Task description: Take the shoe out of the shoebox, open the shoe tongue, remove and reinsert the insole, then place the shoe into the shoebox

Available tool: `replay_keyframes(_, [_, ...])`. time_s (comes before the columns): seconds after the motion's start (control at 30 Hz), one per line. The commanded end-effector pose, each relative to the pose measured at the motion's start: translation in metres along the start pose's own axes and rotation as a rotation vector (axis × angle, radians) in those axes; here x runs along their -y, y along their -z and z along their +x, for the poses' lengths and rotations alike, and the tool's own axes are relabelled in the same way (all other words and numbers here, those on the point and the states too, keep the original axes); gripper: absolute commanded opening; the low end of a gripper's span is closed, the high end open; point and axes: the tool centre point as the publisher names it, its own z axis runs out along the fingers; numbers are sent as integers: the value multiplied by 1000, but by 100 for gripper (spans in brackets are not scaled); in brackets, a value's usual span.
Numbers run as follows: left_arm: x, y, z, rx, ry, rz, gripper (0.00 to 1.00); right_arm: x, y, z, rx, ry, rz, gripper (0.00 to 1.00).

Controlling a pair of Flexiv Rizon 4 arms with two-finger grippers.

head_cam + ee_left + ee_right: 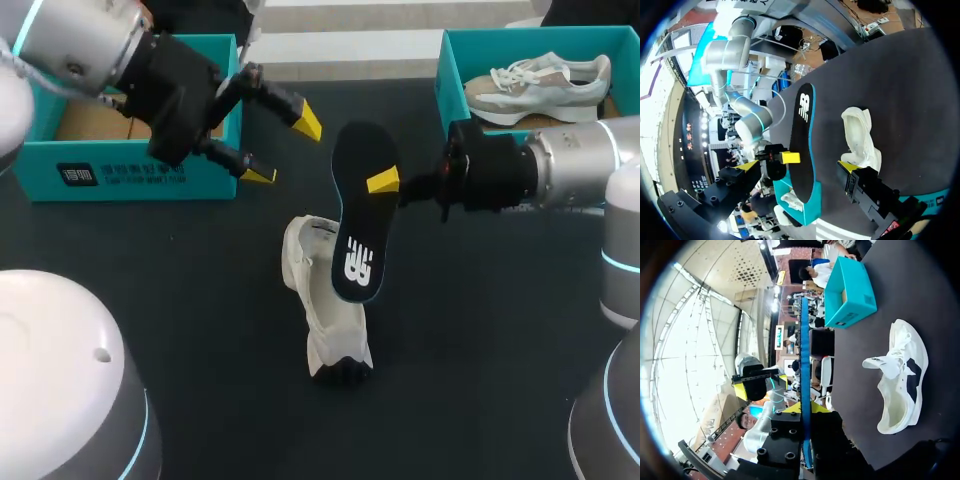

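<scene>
Two yellow-tipped fingers of the right gripper (380, 182) are clamped on the black, blue-edged foam insole (357, 215). They pinch it near mid-length and hold it off the dark table (150, 260), its printed face turned toward the left gripper (283, 145). One tip shows on that face; the other sits behind it.

Seen from the head view, the insole's long axis runs toward and away from the robot, logo end nearer the robot. That end overlaps the white mesh lace-up shoe (325, 305) in the head view. The left wrist view, however, shows a gap between the two, so the insole appears to hang clear of the shoe, just beside and above it.

From the claw, the shoe lies on the table, below it and a little nearer the robot. Its long axis is close to parallel with the insole's. Reinsertion, judged the step in hand, turns on that relation: the logo end has to come down into the shoe's opening. The right arm, already holding the insole, is the nearer one.

Across the insole, the left gripper hovers with its fingers spread wide and nothing between them. It is close to the left shoebox (130, 170), an open teal cardboard carton showing only its brown floor. The right shoebox (445, 80), matching teal, holds a second, grey-and-white sneaker (540, 85).
</scene>
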Motion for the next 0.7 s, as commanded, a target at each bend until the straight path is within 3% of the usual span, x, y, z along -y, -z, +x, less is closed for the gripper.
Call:
replay_keyframes(0.03, [-13,-1,-15,-307,33,70,100,1,-2,-1,3,-2,-4,0])
replay_keyframes(0.07, [-14,-3,-17,-375,78,71,100,1,-3,-2,3,-4,-3,0])
replay_keyframes(0.27, [-13,-9,-20,-544,94,78,100,0,-5,-4,-1,-5,0,0])
replay_keyframes(0.3, [-11,-11,-22,-619,86,47,100,0,-6,-4,1,-7,4,0])
replay_keyframes(0.47, [-5,-18,-28,-772,86,-22,100,-1,-8,-6,8,-14,8,0])
replay_keyframes(0.7, [-2,-28,-35,-895,88,-101,100,-1,-10,-6,11,-17,13,0])
